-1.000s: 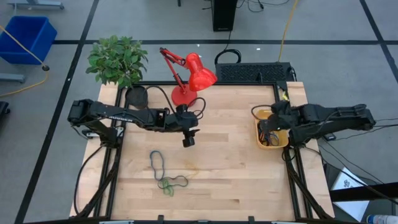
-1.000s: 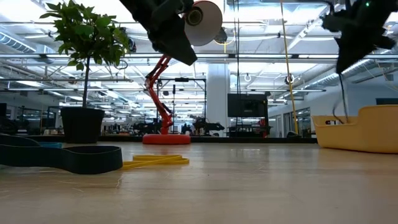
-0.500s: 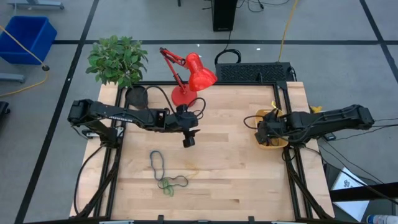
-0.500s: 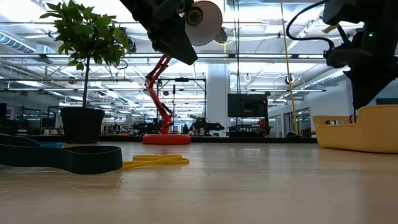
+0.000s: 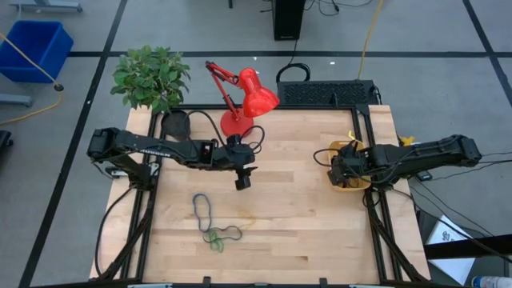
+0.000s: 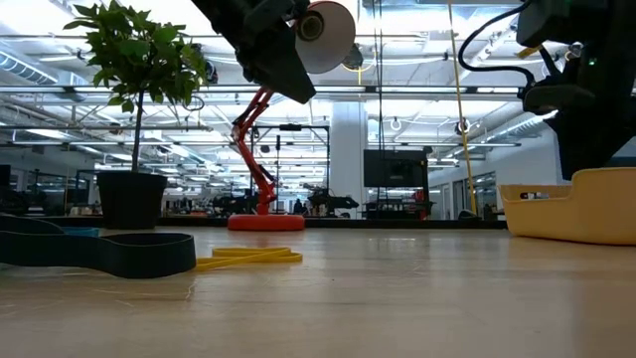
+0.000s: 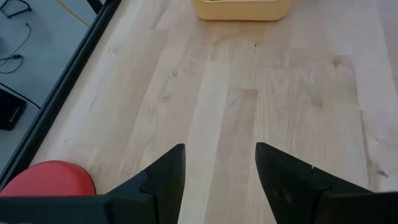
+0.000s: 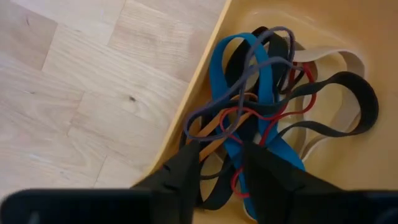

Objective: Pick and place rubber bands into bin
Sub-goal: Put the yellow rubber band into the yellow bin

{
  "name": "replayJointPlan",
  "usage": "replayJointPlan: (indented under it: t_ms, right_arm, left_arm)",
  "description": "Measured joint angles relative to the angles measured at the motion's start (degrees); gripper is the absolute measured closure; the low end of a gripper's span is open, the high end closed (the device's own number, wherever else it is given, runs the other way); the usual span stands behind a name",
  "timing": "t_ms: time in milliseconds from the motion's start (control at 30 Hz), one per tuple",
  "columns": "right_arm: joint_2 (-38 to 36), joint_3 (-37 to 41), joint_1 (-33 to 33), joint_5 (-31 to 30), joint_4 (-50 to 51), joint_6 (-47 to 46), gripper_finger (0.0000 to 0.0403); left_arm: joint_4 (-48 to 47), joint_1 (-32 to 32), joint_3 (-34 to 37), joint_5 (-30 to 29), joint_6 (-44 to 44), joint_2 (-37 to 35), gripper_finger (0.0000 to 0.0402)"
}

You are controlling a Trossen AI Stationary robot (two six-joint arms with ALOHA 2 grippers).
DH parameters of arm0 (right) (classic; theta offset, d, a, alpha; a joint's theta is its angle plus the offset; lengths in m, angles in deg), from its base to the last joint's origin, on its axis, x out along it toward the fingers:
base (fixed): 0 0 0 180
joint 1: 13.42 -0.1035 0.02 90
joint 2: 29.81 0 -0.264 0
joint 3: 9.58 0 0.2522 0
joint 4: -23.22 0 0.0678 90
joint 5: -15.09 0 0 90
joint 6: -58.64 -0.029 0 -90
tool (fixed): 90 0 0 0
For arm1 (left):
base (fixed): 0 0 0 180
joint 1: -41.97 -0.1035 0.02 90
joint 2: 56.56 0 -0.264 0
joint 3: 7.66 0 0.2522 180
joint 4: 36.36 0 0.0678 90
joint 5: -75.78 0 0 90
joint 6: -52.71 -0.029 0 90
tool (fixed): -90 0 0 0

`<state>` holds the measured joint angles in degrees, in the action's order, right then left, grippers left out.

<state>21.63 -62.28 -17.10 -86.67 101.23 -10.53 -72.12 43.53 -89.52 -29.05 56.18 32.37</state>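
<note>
The yellow bin point(image 5: 352, 186) stands at the table's right side, also in the low view point(image 6: 576, 214). A heap of rubber bands point(image 8: 273, 93), blue, black, red, orange and tan, lies on its floor. My right gripper point(image 8: 221, 152) points down into the bin with its fingers apart above the heap. More rubber bands lie flat on the table at the near left: a dark one point(image 5: 202, 206) and a green one point(image 5: 216, 238). My left gripper point(image 5: 242, 182) hangs open over the table's middle, with nothing between its fingers point(image 7: 219, 155). My right gripper comes at the heap from above, inside the bin. A blue band point(image 8: 230, 146) shows in the gap between its fingers. I cannot tell whether the fingers touch it.
A red desk lamp point(image 5: 244, 100) and a plant point(image 5: 152, 76) in a black pot point(image 5: 174, 124) stand along the far edge. A blue crate point(image 5: 32, 48) is on the floor beyond the left corner. Bare wood lies between the loose bands and the bin.
My right gripper has come down into the bin and tipped more steeply downward. The thin band that hung below it above the bin's rim has gone down out of the low view. The bin has stayed where it was.
</note>
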Motion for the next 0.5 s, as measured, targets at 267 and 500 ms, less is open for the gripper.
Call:
replayJointPlan:
  t_ms: [267,500]
  right_arm:
    - [-1.7,0.1,0.0,-1.0,-2.6,2.7,0.0205]
    - [-5.0,0.1,0.0,-6.3,-14.3,11.9,0.0193]
  left_arm:
    - [-0.8,0.8,0.0,10.7,-3.6,0.0,0.0202]
    - [-2.9,5.0,0.0,17.9,-12.4,0.0,0.0202]
